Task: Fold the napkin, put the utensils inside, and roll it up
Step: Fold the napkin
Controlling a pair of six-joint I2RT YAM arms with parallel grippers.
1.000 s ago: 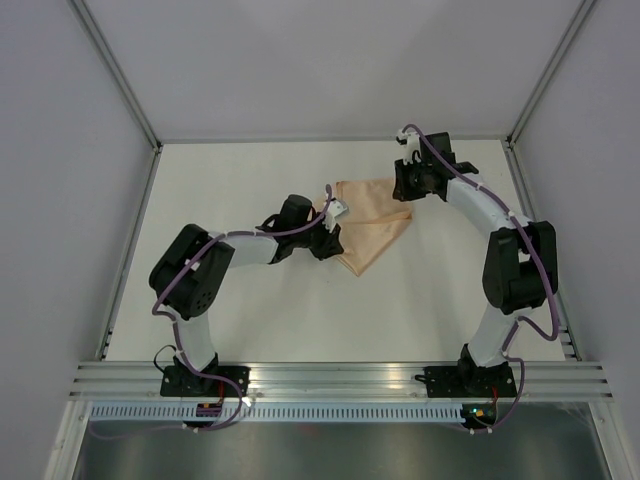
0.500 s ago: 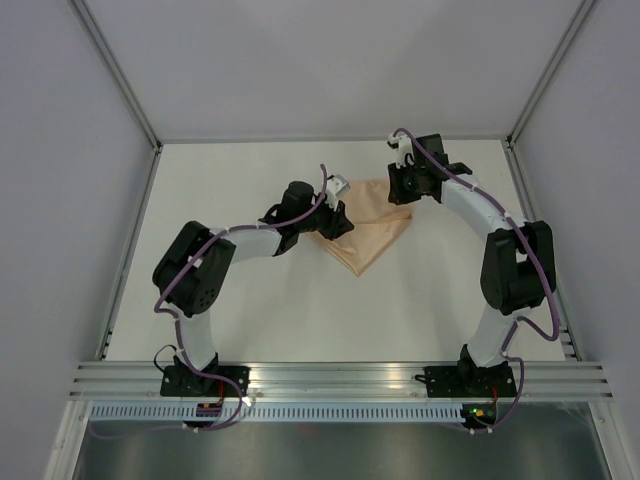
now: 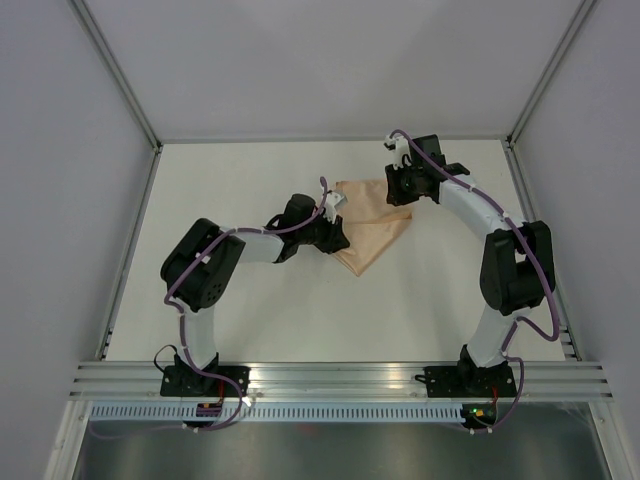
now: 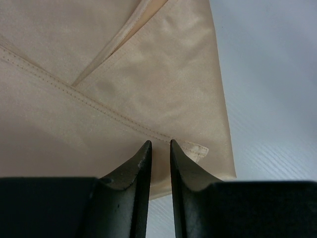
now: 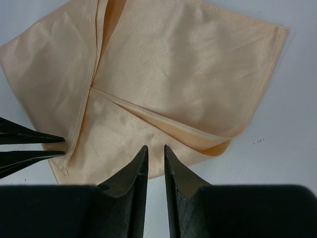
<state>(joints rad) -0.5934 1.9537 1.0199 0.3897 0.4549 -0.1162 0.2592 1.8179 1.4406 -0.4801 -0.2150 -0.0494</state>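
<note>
A peach-orange napkin lies folded on a white surface. Its layers overlap into a rough kite shape, with one point aimed toward the arms' bases. In the right wrist view several flaps cross, their stitched hems meeting near the middle. One layer lifts a little along the near edge.

The left tool sits at the napkin's edge, with cloth directly ahead of its tips. A stitched hem corner lies just ahead and to its right. Its jaws are narrow, with only a thin slit between them and nothing visibly pinched.

The right tool is at the opposite side, with cloth spread ahead of it and a raised fold edge just past its tips. Its jaws are also narrow and carry nothing. Whether either tool's tips touch the cloth or hover just above it cannot be told.

Over the last second the left tool has swung out toward the napkin's far corner and come back to the near-left edge. The right tool has edged slightly further onto the cloth, and the napkin's outline has barely shifted.

This reads as a fold being laid down and released, not a fresh fold begun. The folding step looks nearly done. No utensils appear in any view, so placing them and rolling the napkin remain.
</note>
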